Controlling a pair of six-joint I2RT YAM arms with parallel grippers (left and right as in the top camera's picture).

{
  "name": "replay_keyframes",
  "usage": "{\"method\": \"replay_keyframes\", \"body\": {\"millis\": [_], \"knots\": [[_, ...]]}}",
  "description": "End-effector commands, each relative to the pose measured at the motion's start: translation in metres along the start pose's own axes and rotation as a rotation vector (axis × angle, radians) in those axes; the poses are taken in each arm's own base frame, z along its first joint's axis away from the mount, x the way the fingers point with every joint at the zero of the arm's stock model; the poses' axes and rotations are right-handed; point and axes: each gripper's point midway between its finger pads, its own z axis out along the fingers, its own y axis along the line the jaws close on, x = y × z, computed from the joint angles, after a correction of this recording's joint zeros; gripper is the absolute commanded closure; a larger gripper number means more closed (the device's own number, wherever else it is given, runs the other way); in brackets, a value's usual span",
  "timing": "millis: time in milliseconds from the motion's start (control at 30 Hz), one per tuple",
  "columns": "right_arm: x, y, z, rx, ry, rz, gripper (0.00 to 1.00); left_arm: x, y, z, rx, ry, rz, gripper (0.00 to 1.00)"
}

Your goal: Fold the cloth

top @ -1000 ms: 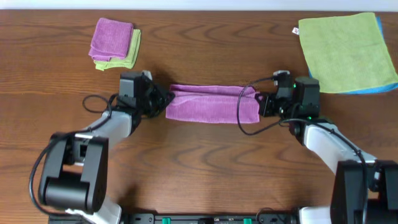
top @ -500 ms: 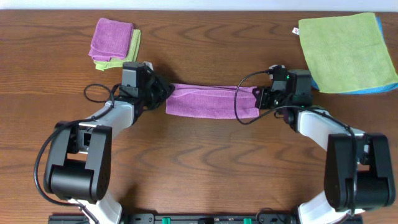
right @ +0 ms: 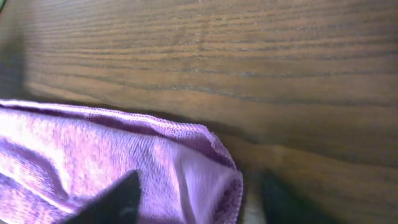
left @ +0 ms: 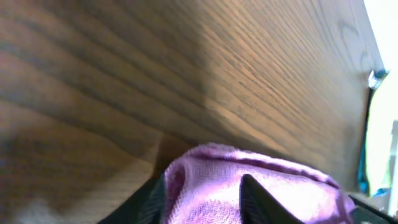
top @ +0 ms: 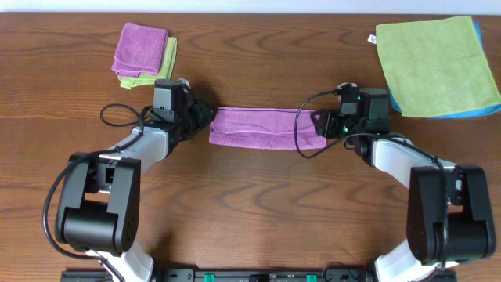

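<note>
L gripper (top: 205,119) sits at the L short end of the purple cloth (top: 266,128). In the L wrist view the fabric humps up between its two dark fingers, but I read it as letting go of that end. R gripper (top: 323,125) is at the opp. short end. The R wrist view shows a finger on either side of the cloth's corner, w/ the corner lying flat on the wood, so can't tell if it's pinching or let go. Step in hand, as I judge it, is laying the doubled cloth down flat. To do it well: keep both ends level and equally taut so the middle doesn't sag or twist, line the top layer's edges up w/ the layer under it, lower both sides together, then open straight and back off along the cloth's length w/o dragging the ends. The cloth is a narrow band mid-table (top: 250,211), spanning from one gripper to the other. Its long axis runs L–R, approx. parallel to the table's far edge, w/ a short end pointing at each arm. Which long side holds the crease isn't clear. A small folded purple-and-green stack (top: 142,53) lies far-L and a flat green cloth (top: 434,63) far-R, both well apart from the work.
</note>
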Motion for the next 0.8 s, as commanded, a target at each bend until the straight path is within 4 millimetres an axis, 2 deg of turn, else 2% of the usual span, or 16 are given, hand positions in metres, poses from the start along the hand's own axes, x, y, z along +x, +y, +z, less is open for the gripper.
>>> {"method": "replay_keyframes", "body": {"millis": [0, 67, 167, 300, 400, 500, 533, 567, 633, 767], "knots": [[-0.008, 0.011, 0.001, -0.044, -0.007, -0.020, 0.27, -0.011, 0.002, 0.000, -0.009, -0.026, 0.045, 0.47], [-0.009, 0.018, 0.001, -0.080, -0.006, -0.023, 0.17, -0.015, -0.001, -0.002, -0.001, -0.032, 0.066, 0.42], [-0.014, 0.025, 0.000, -0.111, -0.007, 0.002, 0.13, -0.023, -0.008, -0.008, 0.014, -0.051, 0.087, 0.36], [-0.023, 0.030, -0.006, -0.132, -0.023, 0.039, 0.11, -0.034, -0.024, -0.021, 0.056, -0.081, 0.101, 0.35], [-0.031, 0.034, -0.018, -0.133, -0.044, 0.057, 0.05, -0.040, -0.037, -0.036, 0.082, -0.104, 0.113, 0.36], [-0.037, 0.036, -0.030, -0.129, -0.056, 0.059, 0.01, -0.037, -0.052, -0.045, 0.137, -0.091, 0.130, 0.62], [-0.039, 0.036, -0.034, -0.126, -0.060, 0.061, 0.01, -0.034, -0.058, -0.046, 0.158, -0.078, 0.131, 0.76], [-0.040, 0.036, -0.039, -0.125, -0.063, 0.063, 0.01, -0.030, -0.062, -0.045, 0.171, -0.064, 0.121, 0.94], [-0.040, 0.037, -0.046, -0.121, -0.059, 0.087, 0.01, -0.021, -0.067, -0.041, 0.176, -0.039, 0.117, 0.94], [-0.032, 0.035, -0.049, -0.112, -0.021, 0.141, 0.01, -0.005, -0.072, -0.030, 0.150, -0.024, 0.144, 0.94]]}}
